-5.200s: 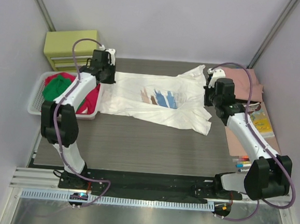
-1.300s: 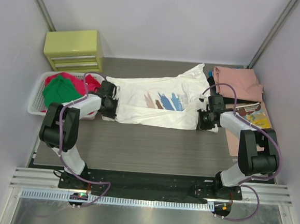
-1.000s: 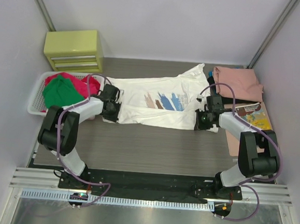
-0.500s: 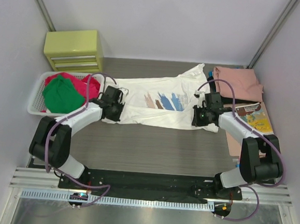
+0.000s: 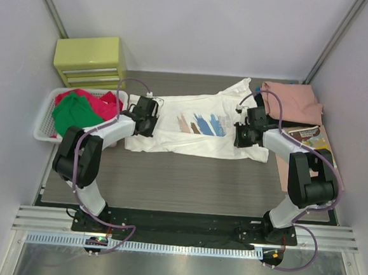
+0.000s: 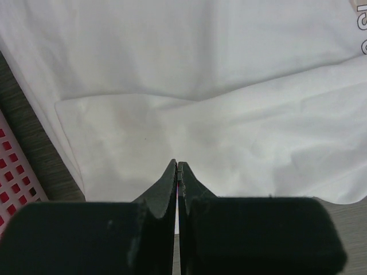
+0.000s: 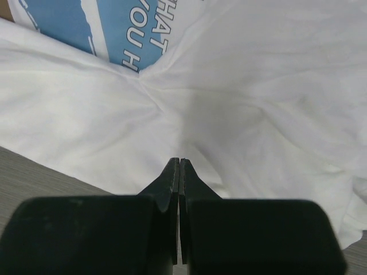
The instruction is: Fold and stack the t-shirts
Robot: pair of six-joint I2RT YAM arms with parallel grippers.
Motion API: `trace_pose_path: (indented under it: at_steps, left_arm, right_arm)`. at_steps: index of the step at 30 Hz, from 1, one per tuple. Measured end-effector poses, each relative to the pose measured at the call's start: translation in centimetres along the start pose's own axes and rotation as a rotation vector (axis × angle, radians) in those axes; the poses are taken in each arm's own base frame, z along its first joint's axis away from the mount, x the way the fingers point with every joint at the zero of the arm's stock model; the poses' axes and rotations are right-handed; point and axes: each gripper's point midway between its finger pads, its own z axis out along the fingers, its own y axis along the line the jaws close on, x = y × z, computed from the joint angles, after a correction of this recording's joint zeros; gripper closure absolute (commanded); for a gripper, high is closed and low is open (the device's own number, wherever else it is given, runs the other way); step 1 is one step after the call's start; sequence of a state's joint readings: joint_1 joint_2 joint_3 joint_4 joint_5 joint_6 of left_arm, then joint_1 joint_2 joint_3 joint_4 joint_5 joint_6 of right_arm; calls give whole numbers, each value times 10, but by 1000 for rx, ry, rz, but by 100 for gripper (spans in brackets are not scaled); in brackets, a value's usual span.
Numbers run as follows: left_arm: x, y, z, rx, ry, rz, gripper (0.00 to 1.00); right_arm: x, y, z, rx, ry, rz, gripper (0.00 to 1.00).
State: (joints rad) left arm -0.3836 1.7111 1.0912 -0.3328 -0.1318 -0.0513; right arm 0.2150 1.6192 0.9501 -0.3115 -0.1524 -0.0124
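Top external view has the white printed t-shirt (image 5: 190,138) spread across the middle of the table (image 5: 187,182), with its near part doubled over. At its two ends the left gripper (image 5: 145,123) and the right gripper (image 5: 240,139) are pressed fully closed, tips on the cloth; no fold is pinched. A green t-shirt (image 5: 74,115) lies in the basket (image 5: 42,131) at the table's left edge.

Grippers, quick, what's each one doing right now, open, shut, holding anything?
Left gripper: shut, holding nothing, tips on the white t-shirt.
Right gripper: shut, holding nothing, tips on the same shirt.
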Motion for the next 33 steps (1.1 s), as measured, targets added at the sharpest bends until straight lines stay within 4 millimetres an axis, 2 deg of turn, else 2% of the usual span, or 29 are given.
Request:
trace_pose_path:
  at_steps: [4,7,10,13,18,23,33]
  left_arm:
    - [8,-2,15,-1,37,4,100]
    - [17,-3,29,-3,90,12,100]
    - [7,-4,33,-3,87,6,100]
    - [9,-7,35,10,111,-18,100]
    - [14,-16,32,67,138,-70,100]
    - [24,-22,24,105,151,-80,100]
    - [77,-48,-16,177,248,-5,100]
  right_arm:
    - [-8,-3,11,9,-3,-2,99]
    - [-6,-6,22,14,13,0,99]
    - [-4,-7,28,13,23,5,99]
    - [-3,-5,28,5,26,7,99]
    - [11,1,13,-11,43,7,99]
    - [14,8,-7,-31,30,-1,99]
    - [29,21,-28,-83,54,-1,99]
